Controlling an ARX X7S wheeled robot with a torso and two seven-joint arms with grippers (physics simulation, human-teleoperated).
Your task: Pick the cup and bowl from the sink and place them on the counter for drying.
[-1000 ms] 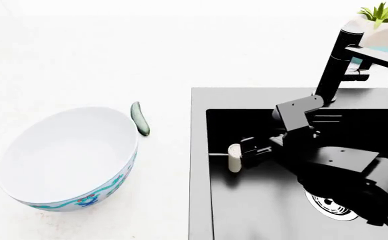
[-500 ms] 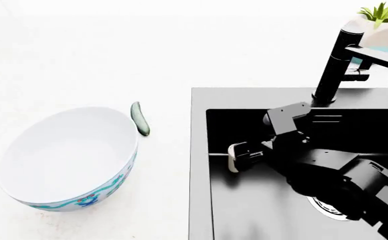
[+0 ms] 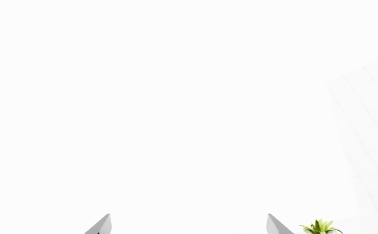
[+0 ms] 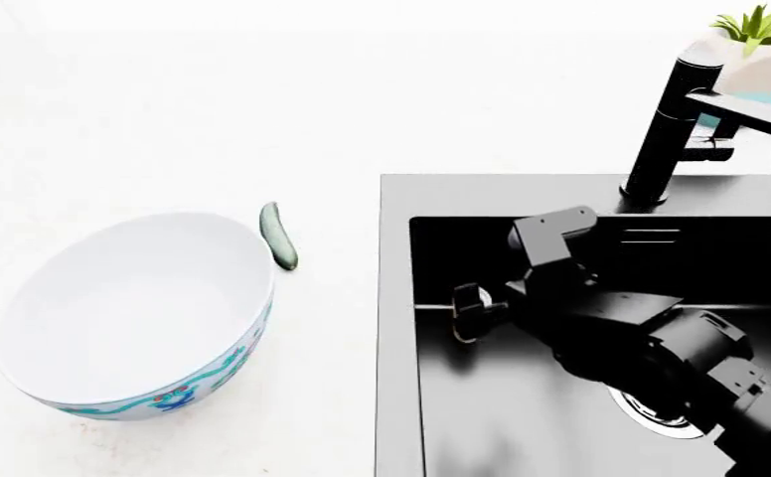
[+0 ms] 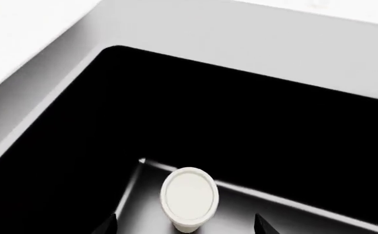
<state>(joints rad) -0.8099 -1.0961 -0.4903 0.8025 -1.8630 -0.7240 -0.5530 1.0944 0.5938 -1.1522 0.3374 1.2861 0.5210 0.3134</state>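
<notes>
The bowl (image 4: pixel 134 318), white inside with a teal floral outside, stands upright on the white counter (image 4: pixel 160 119), left of the sink (image 4: pixel 396 298). The small cream cup (image 5: pixel 189 195) is in the black basin near its left wall. My right gripper (image 5: pixel 183 225) is open, its dark fingertips (image 5: pixel 107 225) wide apart on either side of the cup with a gap on each side. In the head view the right gripper (image 4: pixel 468 313) covers almost all of the cup. My left gripper (image 3: pixel 187 225) is open over bare white, with nothing between its fingers.
A black faucet (image 4: pixel 664 129) rises at the sink's back rim, its spout reaching right. A white pot with a green plant (image 4: pixel 757 55) stands behind it. A small green oblong object (image 4: pixel 278 236) lies on the counter beside the bowl. The steel drain (image 4: pixel 651 407) lies under my right arm.
My right gripper has slid left inside the basin and its fingers now straddle the cup, hiding it in the head view. The bowl has not moved.
</notes>
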